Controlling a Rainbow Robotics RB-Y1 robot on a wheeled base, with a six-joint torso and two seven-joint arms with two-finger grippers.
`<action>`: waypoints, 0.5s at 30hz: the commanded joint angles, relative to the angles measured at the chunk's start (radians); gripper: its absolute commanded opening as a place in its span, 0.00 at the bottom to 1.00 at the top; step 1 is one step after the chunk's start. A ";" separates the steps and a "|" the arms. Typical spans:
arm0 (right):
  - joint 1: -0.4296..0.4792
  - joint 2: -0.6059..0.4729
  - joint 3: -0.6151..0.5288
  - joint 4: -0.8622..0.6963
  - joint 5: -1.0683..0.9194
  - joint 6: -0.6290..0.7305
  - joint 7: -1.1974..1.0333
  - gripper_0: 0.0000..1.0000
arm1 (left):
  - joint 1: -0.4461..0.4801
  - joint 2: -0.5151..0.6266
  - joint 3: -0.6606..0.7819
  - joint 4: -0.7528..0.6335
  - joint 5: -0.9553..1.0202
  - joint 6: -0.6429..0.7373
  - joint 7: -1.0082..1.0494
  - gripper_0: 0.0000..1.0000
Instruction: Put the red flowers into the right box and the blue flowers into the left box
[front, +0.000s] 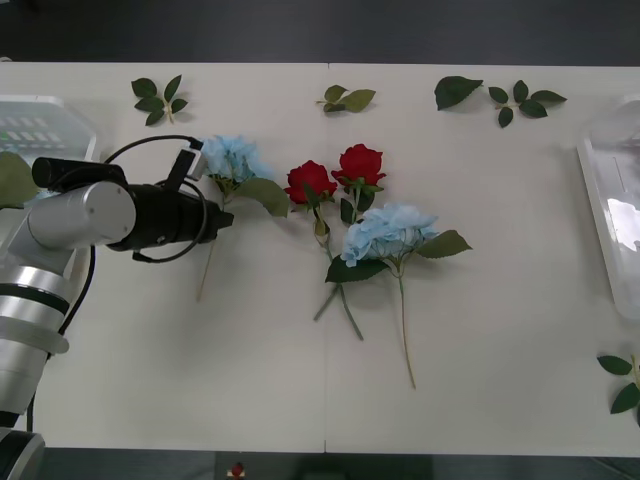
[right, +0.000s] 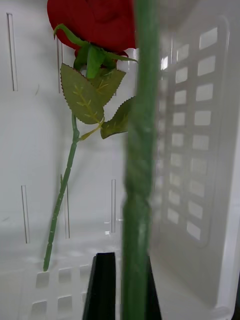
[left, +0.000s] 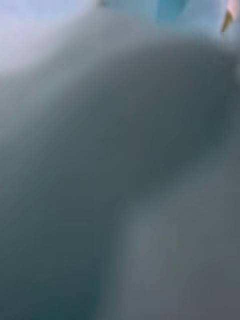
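The left arm reaches in from the left side of the table, its dark wrist tilted steeply down, and the left gripper (front: 222, 218) sits at the stem of a pale blue flower (front: 232, 158) just below the bloom; whether it is open or closed on the stem I cannot tell, since the wrist hides the fingers and the left wrist view is a grey blur. That blue flower lies with its head toward the far edge and its thin stem trailing back toward the robot. Just beside it, in the middle of the table, two red roses (front: 335, 175) lie side by side, blooms nearly touching. A second blue flower (front: 388, 233) lies over their stems, its own long stem running toward the near edge. The left box (front: 40, 125) sits at the far left, partly behind the arm, and the right box (front: 615, 215) at the right edge. Loose green leaf sprigs (front: 158, 99) are scattered along the far side and at the near right corner. In the right wrist view, the right gripper (right: 122, 285) has its black fingers closed on a green rose stem (right: 137, 175) held roughly level over the white tray, where another red rose (right: 92, 22) already lies on the slotted base.
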 joint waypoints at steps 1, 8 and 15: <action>-0.020 -0.013 0.010 -0.001 -0.020 -0.002 -0.066 1.00 | -0.034 -0.008 0.006 -0.010 -0.025 -0.006 0.018 0.05; -0.018 -0.010 0.011 -0.015 -0.066 0.001 -0.068 1.00 | -0.034 -0.003 0.006 -0.012 0.010 -0.006 0.027 0.00; -0.020 -0.007 0.011 -0.091 -0.126 0.047 -0.072 1.00 | -0.028 0.087 0.009 -0.030 0.234 0.023 0.024 0.00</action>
